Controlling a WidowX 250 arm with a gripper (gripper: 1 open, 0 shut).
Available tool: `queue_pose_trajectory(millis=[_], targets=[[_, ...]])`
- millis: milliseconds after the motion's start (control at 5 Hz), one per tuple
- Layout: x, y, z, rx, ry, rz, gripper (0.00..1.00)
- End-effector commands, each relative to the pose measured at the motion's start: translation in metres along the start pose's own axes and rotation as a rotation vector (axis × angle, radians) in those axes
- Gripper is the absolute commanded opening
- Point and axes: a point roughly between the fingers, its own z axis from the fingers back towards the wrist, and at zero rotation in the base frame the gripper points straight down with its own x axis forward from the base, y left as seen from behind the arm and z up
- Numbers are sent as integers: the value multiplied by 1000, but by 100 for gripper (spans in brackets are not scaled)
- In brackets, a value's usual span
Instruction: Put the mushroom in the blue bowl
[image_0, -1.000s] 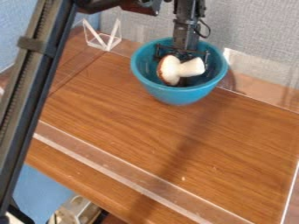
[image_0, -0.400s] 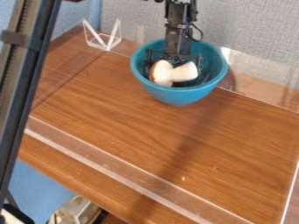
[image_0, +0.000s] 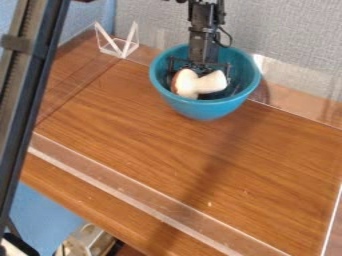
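Standing at the left edge, a dark metal post (image_0: 30, 95) crosses the picture diagonally and hides part of the wooden table (image_0: 160, 150). At about 11 o'clock from the table's middle there is a small white wire stand (image_0: 115, 41), near the blue bowl (image_0: 205, 88) but apart from it. The bowl sits at about 1 o'clock. The mushroom (image_0: 198, 83) is inside it, lying on its side with its long axis across the picture, left to right; the left end is the cap. The gripper (image_0: 205, 60) comes down from above into the bowl, just over the mushroom. Whether its jaws grasp the mushroom or are released, I cannot tell.
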Motion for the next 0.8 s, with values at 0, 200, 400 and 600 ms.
queue_pose_trajectory(millis=[0, 200, 400, 600], targets=[[-5, -10, 34, -24, -110, 51, 100], [1, -8, 38, -35, -114, 44, 0], [5, -6, 42, -41, -115, 34, 100], [-6, -1, 50, -46, -117, 34, 100]])
